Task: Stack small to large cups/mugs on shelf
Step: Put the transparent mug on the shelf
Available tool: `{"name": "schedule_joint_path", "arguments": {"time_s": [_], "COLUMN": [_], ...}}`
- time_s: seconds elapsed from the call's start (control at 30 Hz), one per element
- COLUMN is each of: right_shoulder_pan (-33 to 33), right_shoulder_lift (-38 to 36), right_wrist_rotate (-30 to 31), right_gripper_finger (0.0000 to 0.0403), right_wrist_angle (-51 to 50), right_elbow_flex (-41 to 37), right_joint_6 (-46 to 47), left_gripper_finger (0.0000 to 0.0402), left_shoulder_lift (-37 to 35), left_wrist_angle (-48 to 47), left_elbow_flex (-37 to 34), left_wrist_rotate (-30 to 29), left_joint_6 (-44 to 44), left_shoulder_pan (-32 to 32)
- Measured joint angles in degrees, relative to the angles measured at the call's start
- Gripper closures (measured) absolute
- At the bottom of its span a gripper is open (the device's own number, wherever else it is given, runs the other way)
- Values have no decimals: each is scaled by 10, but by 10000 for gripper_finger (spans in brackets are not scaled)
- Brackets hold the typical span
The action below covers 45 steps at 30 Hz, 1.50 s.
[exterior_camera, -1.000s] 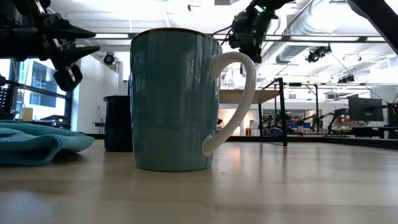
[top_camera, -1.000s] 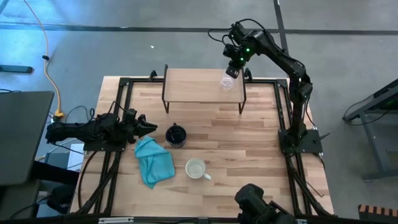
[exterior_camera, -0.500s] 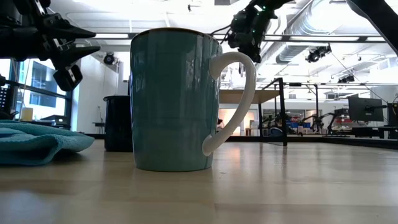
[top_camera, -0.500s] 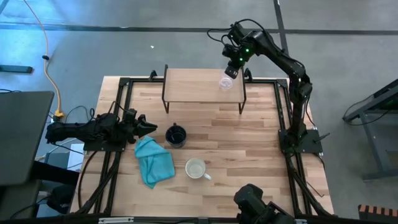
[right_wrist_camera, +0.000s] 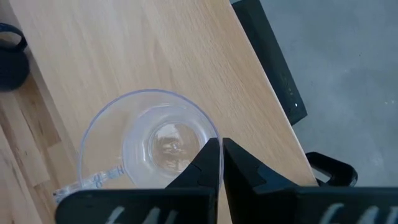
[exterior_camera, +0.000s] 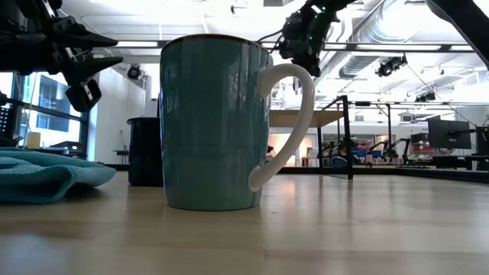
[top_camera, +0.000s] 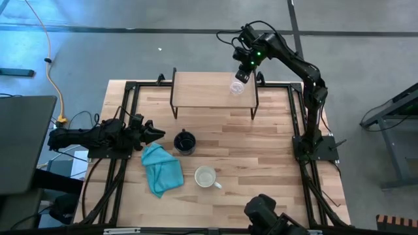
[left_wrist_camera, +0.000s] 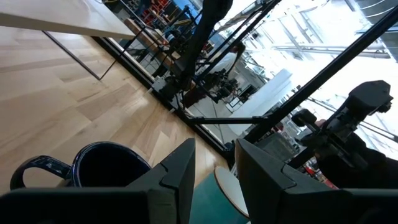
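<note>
My right gripper (top_camera: 243,72) is shut on the small clear glass cup (top_camera: 236,87) over the right end of the light-wood shelf (top_camera: 202,88). The right wrist view looks down into the cup (right_wrist_camera: 149,143). The black mug (top_camera: 185,141) stands on the tabletop left of centre. The larger mug (top_camera: 206,176), white inside with a white handle and teal outside (exterior_camera: 214,122), stands near the front. My left gripper (top_camera: 155,135) hangs open and empty just left of the black mug (left_wrist_camera: 106,168). My right gripper pinches the glass cup's rim (right_wrist_camera: 213,134) on one side, with one finger over the inside and one outside the wall. The fingers come from above, slanting down. The cup sits mouth up over the shelf board (right_wrist_camera: 155,50). Whether its base touches the board I cannot tell.
A crumpled teal cloth (top_camera: 162,168) lies on the tabletop between my left gripper and the larger mug. The shelf's left part is bare board. Dark frame rails (top_camera: 297,117) run along the table's left and right edges.
</note>
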Motion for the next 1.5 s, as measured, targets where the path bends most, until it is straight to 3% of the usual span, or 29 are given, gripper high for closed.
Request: {"name": "schedule_joint_path", "arguments": {"time_s": [1.3,1.5], "right_shoulder_pan": [11,11], "right_shoulder_lift": [-5,-20], "right_wrist_rotate": [12,37], "right_gripper_finger": [403,403], "right_wrist_angle": [22,17], "right_elbow_flex": [-32,-33], "right_joint_6": [17,15], "left_gripper_finger": [298,298], "left_shoulder_lift": [0,0], "left_wrist_angle": [0,0], "left_elbow_flex": [0,0], "left_wrist_rotate": [2,2], "left_joint_6": [-2,-1], "left_shoulder_pan": [0,0]}}
